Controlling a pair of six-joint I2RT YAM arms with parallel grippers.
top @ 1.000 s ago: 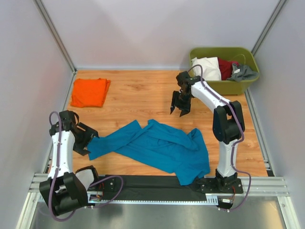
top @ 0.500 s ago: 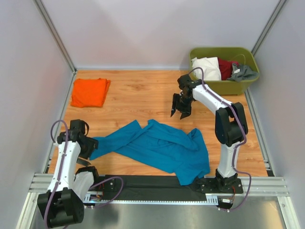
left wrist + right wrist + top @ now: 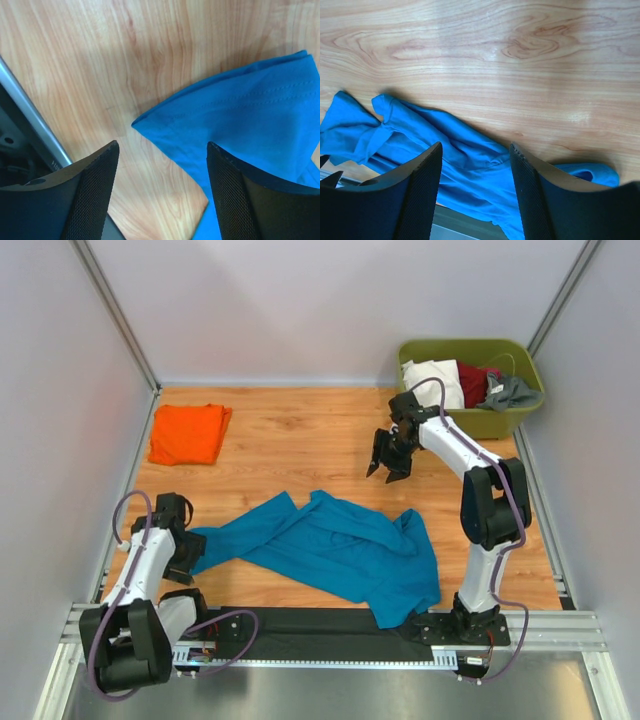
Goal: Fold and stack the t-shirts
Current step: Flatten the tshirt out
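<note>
We saw the teal t-shirt crumpled near 6 o'clock on the bench, orange t-shirt folded at 10 o'clock, left tool spread wide over the teal corner at 9 o'clock, right tool wide, hovering at 1 o'clock.

The left arm has drawn back toward its base; a second ago its wrist stood well up the table by the left wall, and now it sits lower, closer to the near edge; the left gripper has come down with it, from the far side of the teal shirt's left tip to the near side of that tip; the arm's cable loop has shifted nearer too. The right gripper has slid to the right and slightly farther off, closer to the tub; its forearm now lies at a steeper slant, and the elbow has swung right.
</note>
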